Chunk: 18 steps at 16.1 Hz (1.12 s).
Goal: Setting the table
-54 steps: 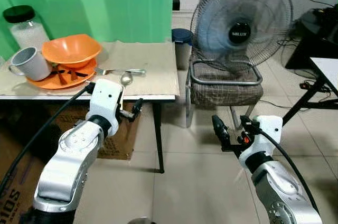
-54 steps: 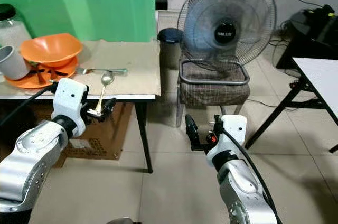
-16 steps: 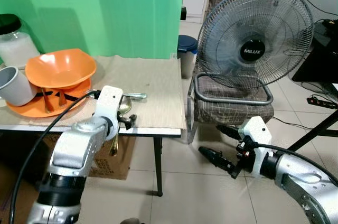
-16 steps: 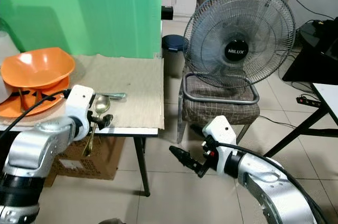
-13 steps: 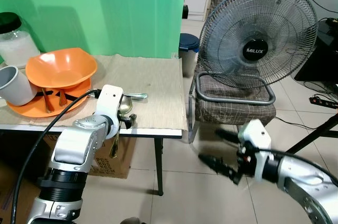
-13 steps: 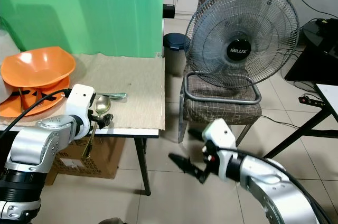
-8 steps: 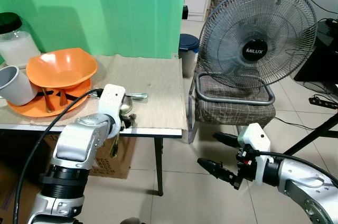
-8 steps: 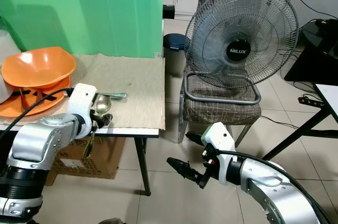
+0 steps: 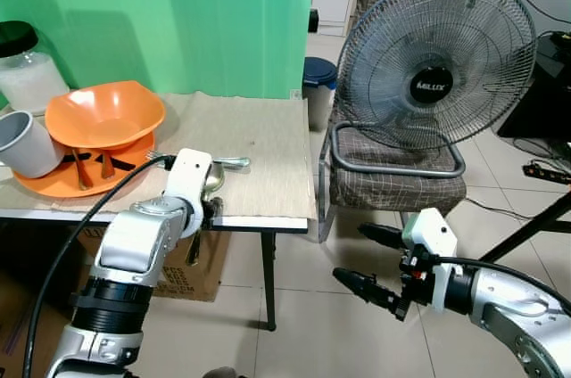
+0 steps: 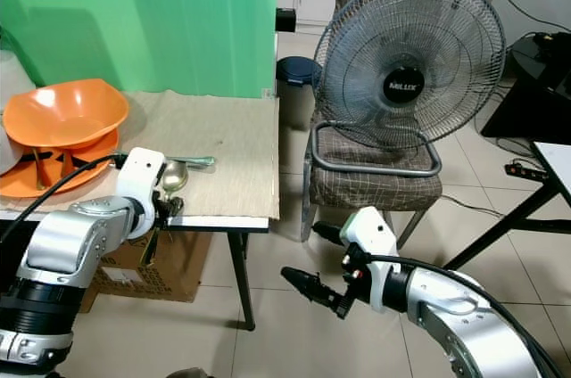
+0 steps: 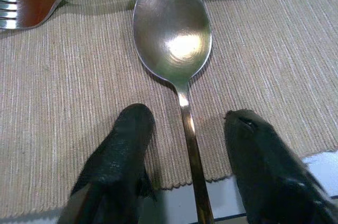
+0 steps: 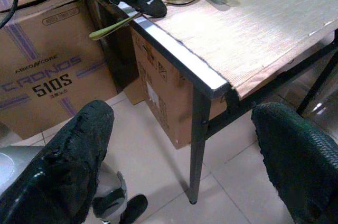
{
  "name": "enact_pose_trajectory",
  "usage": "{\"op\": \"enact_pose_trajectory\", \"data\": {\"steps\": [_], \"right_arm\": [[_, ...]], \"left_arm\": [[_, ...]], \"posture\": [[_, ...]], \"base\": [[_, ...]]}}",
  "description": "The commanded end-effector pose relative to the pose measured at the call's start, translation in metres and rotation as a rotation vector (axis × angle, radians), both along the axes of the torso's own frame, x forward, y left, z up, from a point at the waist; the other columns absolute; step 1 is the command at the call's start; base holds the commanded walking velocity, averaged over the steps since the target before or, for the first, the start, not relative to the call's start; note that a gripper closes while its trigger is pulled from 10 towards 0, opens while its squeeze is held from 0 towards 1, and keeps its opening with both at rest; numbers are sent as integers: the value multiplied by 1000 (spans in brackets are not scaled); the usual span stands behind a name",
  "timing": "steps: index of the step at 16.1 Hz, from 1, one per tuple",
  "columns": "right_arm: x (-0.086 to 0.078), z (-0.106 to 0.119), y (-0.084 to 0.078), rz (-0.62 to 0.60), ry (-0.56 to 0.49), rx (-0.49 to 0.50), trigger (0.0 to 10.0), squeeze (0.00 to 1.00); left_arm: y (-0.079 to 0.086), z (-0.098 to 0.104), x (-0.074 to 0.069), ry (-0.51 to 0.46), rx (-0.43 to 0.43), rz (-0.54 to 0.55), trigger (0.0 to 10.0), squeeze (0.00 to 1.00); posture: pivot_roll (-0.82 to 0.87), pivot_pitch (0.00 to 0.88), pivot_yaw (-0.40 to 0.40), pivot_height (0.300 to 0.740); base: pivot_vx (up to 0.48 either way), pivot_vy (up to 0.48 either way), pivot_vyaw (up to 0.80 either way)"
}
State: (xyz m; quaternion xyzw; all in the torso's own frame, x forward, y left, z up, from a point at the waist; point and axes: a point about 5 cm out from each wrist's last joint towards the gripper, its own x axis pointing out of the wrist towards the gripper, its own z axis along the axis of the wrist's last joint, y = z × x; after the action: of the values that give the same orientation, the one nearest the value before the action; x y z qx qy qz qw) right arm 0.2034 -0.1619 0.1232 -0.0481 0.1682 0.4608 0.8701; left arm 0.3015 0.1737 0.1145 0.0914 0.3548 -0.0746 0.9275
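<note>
Now, left eye view: left claw (image 9: 211, 209) sits at the near edge of the surface (image 9: 277, 142), lower left of centre in the frame, fingers parted over the handle of the shiny metal spoon (image 9: 212, 177). Spoon bowl lies on the beige woven table mat (image 9: 259, 133); the handle overhangs the edge and points down toward the floor. Silver metal fork (image 9: 223, 161) lies just behind the spoon bowl. At far left: a deep orange plastic bowl (image 9: 105, 113) on a flat orange plate (image 9: 53, 184), a grey mug (image 9: 22, 143) beside them, and a clear jar with a black lid (image 9: 22, 61) behind. Right claw (image 9: 368, 262) hangs low over the floor tiles, lower right, spread wide and grasping nothing. Round grey pedestal fan (image 9: 434, 61) stands on a chair, upper right.

Left wrist view: both black fingers (image 11: 119, 150) straddle the thin handle just below the spoon bowl, tips resting on or just above the mat, not yet clenched.

Right wrist view: at the top of the frame, the spoon handle juts out past the surface edge, over a cardboard box (image 12: 47, 65).

Judgement: close squarely on the neck of the spoon, where it is narrow and centred between the fingers. Lift straight up before moving sideways, so the bowl does not drag the fork. A thin, slick handle may pivot; grip firmly.
</note>
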Motion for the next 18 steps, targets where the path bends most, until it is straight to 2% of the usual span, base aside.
{"op": "enact_pose_trajectory", "data": {"steps": [1, 18], "right_arm": [[-1, 4, 0, 20, -17, -2, 10000, 0], [-1, 2, -3, 18, -21, -21, 10000, 0]], "left_arm": [[1, -1, 2, 11, 8, 6, 0, 0], [8, 3, 0, 4, 75, -21, 0, 0]], "posture": [[42, 0, -8, 740], [43, 0, -5, 740]], "base": [[0, 0, 0], [0, 0, 0]]}}
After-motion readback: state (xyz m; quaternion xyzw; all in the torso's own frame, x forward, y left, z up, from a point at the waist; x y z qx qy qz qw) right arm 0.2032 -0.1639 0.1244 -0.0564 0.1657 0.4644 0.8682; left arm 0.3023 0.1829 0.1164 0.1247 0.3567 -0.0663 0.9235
